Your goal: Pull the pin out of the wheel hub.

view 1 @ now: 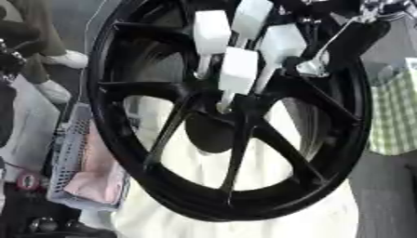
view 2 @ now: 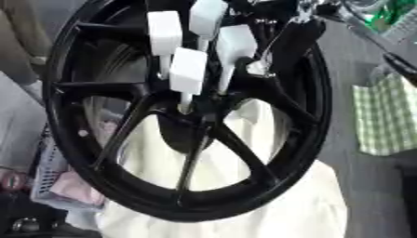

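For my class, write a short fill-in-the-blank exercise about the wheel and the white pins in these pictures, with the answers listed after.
1. The wheel is coloured ____.
2. The white pins stick out of the wheel's ____.
3. Below the wheel lies a cream-coloured ____.
4. At the right edge is a checked bag, white and ____.

Missing words: black; hub; cloth; green

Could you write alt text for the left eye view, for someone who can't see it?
A large black spoked wheel fills the view, with four white block-headed pins standing in its hub near the top centre. A dark robot hand reaches in from the upper right beside the pins; its fingers are hard to make out. Behind lie cream cloth, a green checked bag and a grey basket.
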You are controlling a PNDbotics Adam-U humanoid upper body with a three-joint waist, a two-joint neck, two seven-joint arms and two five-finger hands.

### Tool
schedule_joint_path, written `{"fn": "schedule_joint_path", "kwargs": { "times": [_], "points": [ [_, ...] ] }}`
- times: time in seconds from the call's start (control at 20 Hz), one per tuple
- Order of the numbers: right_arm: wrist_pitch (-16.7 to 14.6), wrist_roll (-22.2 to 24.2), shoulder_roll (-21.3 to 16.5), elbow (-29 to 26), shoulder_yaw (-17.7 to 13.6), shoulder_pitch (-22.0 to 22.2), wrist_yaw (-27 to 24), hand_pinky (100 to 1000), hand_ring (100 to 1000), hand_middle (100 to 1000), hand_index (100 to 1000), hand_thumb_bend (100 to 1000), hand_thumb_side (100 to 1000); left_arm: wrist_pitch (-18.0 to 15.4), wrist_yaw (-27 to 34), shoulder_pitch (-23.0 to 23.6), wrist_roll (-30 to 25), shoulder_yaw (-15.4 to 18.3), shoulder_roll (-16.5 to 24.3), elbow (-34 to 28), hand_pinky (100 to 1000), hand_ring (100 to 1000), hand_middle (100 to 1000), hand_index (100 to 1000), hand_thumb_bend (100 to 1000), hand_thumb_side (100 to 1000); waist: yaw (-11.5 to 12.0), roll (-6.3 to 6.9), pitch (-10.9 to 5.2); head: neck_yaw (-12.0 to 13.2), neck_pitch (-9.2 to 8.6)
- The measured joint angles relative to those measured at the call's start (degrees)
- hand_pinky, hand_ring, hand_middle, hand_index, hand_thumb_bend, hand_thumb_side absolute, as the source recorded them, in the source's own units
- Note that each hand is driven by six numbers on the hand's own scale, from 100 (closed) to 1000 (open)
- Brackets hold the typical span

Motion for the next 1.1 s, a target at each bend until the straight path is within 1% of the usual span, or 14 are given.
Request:
{"fn": "schedule_joint_path", "kwargs": {
  "times": [0.1, 0.2, 0.5, 0.55, 0.6, 0.8, 1.1],
  "points": [
    [0.6, -0.6, 0.0, -0.3, 0.0, 0.0, -0.3, 544, 455, 432, 563, 100, 100, 0.1, 0.0, 0.0, -0.1, 0.0, 0.0, 0.0, 811, 751, 627, 789, 101, 727, 0.0, 0.00, 0.00, 0.0, 0.00],
    [0.8, -0.8, 0.0, -0.6, -0.2, -0.1, -0.3, 522, 435, 411, 540, 100, 100, 0.1, 0.0, 0.0, -0.1, 0.0, 0.0, 0.0, 811, 752, 628, 789, 100, 726, 0.0, 0.00, -0.01, 0.0, 0.00],
    [1.7, -1.7, 0.0, -1.7, -1.6, -0.1, -0.4, 522, 435, 411, 540, 100, 100, 0.1, 0.0, 0.0, -0.1, 0.0, 0.0, 0.0, 811, 752, 628, 789, 100, 726, -0.1, 0.00, -0.04, 0.2, 0.00],
    [1.8, -1.8, -0.1, -1.7, -1.7, -0.1, -0.5, 484, 390, 371, 488, 100, 100, 0.1, 0.0, 0.0, -0.1, 0.0, 0.0, 0.0, 811, 753, 629, 788, 100, 723, -0.1, 0.00, -0.05, 0.2, 0.00],
    [2.0, -2.0, -0.1, -1.9, -1.8, -0.2, -0.5, 482, 389, 369, 484, 100, 100, 0.1, 0.0, 0.0, -0.1, 0.0, 0.0, 0.0, 811, 753, 629, 788, 100, 723, -0.2, 0.00, -0.10, 0.3, 0.00],
    [2.3, -2.3, -1.7, -3.8, -4.3, -0.6, -0.4, 476, 375, 351, 467, 100, 100, 0.1, 0.0, 0.3, -0.1, 0.0, 0.0, 0.0, 812, 753, 629, 788, 100, 721, -0.8, 0.01, -0.98, 0.6, 0.01],
    [2.3, -2.3, -4.0, -5.4, -8.4, 0.3, -0.4, 466, 357, 328, 448, 100, 100, 0.1, 0.0, 0.5, -0.1, 0.1, 0.0, 0.0, 812, 754, 630, 787, 100, 720, -1.3, 0.16, -1.33, 1.1, 0.02]
  ]
}}
